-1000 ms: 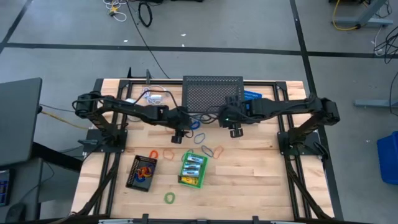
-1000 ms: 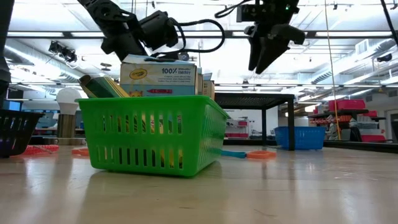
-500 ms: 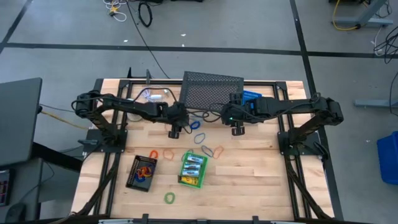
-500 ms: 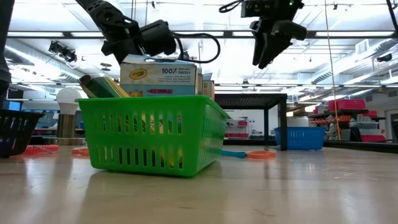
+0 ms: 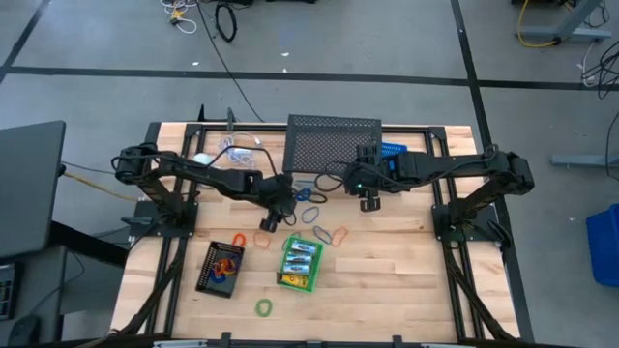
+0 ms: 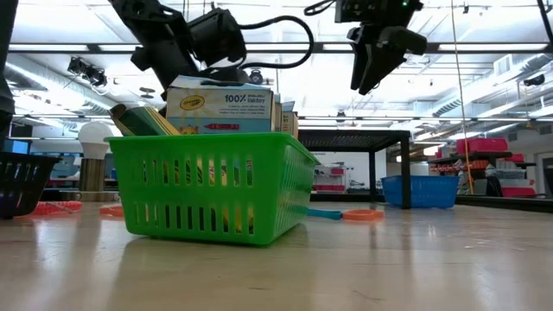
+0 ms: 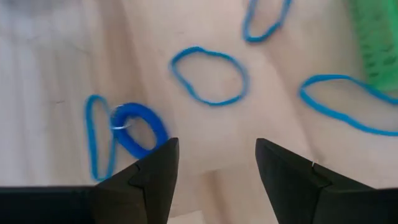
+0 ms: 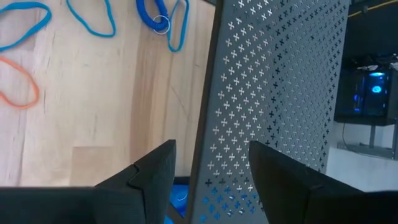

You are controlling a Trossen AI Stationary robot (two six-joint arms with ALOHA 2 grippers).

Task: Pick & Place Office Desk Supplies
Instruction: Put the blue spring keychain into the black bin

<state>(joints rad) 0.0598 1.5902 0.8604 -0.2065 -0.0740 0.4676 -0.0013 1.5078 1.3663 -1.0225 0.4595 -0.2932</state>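
A green basket [image 5: 300, 263] [image 6: 212, 194] near the table's middle holds yellow crayon boxes [image 6: 220, 108] that stand up above its rim. Thin loops lie flat on the wood: blue ones [image 5: 308, 196] [image 7: 208, 74], orange ones [image 5: 263, 238] [image 8: 18, 81] and a green one [image 5: 263, 307]. Others fill a black tray [image 5: 221, 268]. My left gripper [image 5: 274, 217] [image 7: 214, 149] hangs open above the blue loops, left of the basket's far end. My right gripper [image 5: 368, 201] [image 8: 211, 152] is open too, in the air near the black mesh panel [image 5: 332, 145].
The black mesh panel [image 8: 280, 93] stands along the far edge, with a blue bin [image 5: 392, 150] to its right. A white coiled cable [image 5: 237, 150] and a white ball [image 5: 200, 158] lie at the far left. Bare wood shows on the near right [image 5: 387, 280].
My left gripper has first drawn a little toward the far left, then come back toward the near edge, closer to the orange loop and the basket. My right gripper has kept its place. The black mesh panel on the table has moved slightly.
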